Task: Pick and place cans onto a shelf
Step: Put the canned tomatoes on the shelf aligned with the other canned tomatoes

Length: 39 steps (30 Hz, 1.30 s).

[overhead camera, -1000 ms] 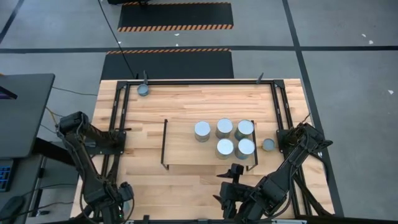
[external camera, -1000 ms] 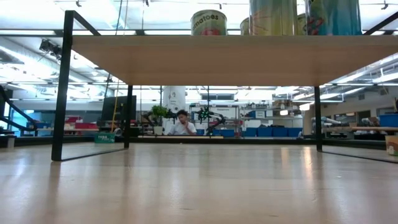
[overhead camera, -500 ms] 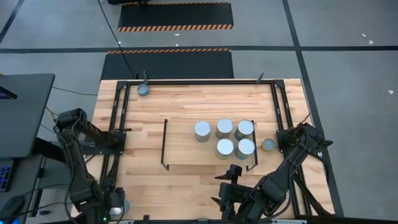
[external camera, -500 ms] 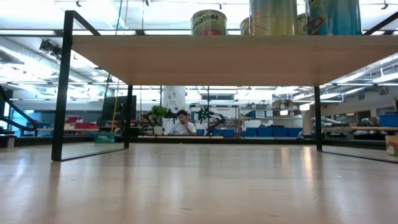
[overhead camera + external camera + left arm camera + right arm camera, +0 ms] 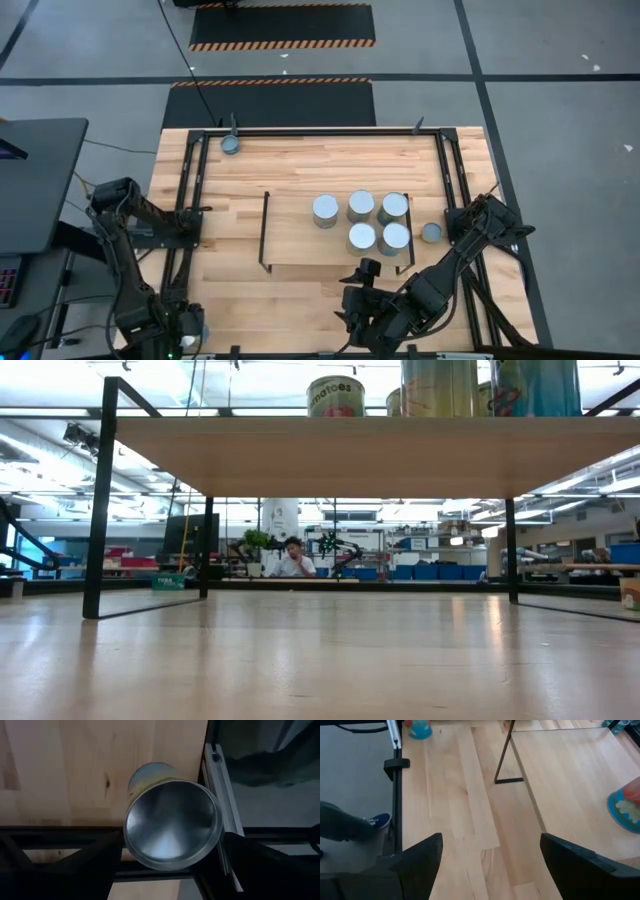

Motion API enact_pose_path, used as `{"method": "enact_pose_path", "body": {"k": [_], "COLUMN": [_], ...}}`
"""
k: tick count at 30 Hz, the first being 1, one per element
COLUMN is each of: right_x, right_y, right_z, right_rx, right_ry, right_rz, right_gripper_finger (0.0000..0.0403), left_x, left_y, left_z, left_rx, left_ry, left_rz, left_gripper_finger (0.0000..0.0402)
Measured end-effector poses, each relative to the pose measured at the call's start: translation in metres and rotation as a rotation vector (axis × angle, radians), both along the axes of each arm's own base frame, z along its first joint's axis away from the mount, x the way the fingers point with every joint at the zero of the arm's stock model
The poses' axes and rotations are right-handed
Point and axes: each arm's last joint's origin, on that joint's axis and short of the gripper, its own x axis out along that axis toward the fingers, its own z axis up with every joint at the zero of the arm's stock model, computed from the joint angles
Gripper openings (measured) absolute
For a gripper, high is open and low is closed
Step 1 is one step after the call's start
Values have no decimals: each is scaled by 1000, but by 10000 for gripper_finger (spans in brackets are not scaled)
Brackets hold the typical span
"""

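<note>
Nearest the table's front-left corner, a can (image 5: 172,822) is straddled by the wide-open, empty left gripper (image 5: 170,870); closing is needed next. The right gripper (image 5: 490,855) waits open before the shelf (image 5: 300,240), where five cans (image 5: 361,205) stand.

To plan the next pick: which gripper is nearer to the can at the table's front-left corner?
Left. The left gripper hangs directly over that can, fingers open; the right gripper is near the shelf's front.

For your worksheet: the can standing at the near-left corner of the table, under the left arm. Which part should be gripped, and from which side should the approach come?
Grip the can across its round side wall, just below the rim, coming straight down from above. It stands upright with its shiny top facing the left tool, whose open fingers already sit either side. The black rail close beside it probably rules out a sideways approach.
</note>
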Motion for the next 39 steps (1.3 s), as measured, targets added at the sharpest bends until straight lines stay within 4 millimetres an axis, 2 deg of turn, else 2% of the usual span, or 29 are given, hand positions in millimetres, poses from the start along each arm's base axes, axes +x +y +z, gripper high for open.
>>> {"method": "enact_pose_path", "body": {"k": [8, 12, 23, 29, 34, 39], "right_x": [2, 1, 2, 2, 1, -3], "right_y": [-2, -1, 1, 1, 1, 6], "right_z": [0, 0, 1, 1, 1, 1], "right_rx": [3, 3, 15, 30, 23, 7], "right_ry": [-2, -2, -14, -1, 0, 6], "right_rz": [-4, -2, 0, 10, 17, 52], "right_gripper_finger": [343, 343, 343, 343, 343, 343], "left_x": [3, 5, 13, 18, 24, 35], "left_y": [-12, -8, -5, 2, 3, 1], "left_z": [-15, -24, -23, -14, -6, -5], "left_rx": [3, 81, 100, 81, 15, -29], "left_ry": [51, 45, -18, 15, -34, -94], "left_rz": [-12, -23, -17, 183, 294, 100], "left_gripper_finger": [353, 353, 353, 353, 353, 353]}}
